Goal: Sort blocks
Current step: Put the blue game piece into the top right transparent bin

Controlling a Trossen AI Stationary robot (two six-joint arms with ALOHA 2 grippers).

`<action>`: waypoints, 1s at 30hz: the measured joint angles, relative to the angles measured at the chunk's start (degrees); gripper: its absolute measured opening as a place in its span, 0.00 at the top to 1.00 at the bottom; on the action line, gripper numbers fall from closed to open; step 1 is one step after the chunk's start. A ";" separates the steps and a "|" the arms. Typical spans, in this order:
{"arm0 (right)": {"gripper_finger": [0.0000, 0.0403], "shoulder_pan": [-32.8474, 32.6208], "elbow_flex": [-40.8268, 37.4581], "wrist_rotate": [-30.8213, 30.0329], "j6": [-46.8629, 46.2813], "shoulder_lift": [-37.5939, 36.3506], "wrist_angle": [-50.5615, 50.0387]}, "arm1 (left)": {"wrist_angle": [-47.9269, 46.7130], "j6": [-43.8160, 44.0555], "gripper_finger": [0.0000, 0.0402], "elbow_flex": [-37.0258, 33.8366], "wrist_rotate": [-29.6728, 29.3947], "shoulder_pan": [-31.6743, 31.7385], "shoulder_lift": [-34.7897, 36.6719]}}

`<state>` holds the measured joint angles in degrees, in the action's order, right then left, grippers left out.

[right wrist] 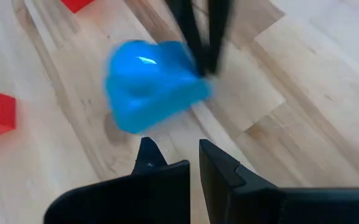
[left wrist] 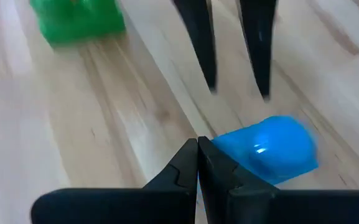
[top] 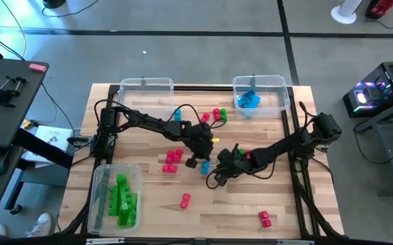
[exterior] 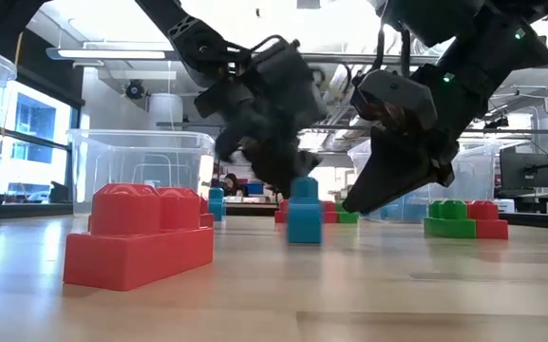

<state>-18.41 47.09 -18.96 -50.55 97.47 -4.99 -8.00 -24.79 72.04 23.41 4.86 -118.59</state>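
Left wrist view, left gripper (left wrist: 198,163) jaws closed, blue block (left wrist: 269,149) beside

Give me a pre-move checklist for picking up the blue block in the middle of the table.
1. Blue block upright on the table: ok.
2. Left gripper open to take it: not ok, fingers closed beside it.
3. Right gripper open: not ok, fingers closed.
4. Block between either gripper's fingers: not ok, it lies ahead of both.
5. Arms spaced apart: not ok, both crowd the block.
6. Blue bin has room: ok.
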 joint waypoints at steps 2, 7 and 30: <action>1.00 0.00 0.00 -0.84 -0.07 -0.17 -0.55 | -5.26 0.54 1.00 -0.45 -0.69 0.09 0.14; 1.00 0.04 0.00 -2.96 0.08 -1.51 -2.03 | -10.57 -2.84 1.00 -0.30 -6.29 0.96 2.72; 1.00 6.16 0.04 3.54 15.90 -12.04 -7.59 | -11.41 16.14 1.00 -0.28 -9.05 4.35 20.23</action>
<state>-12.25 47.13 -15.41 -34.66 85.43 -12.57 -19.41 -8.65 71.77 14.37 9.21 -98.36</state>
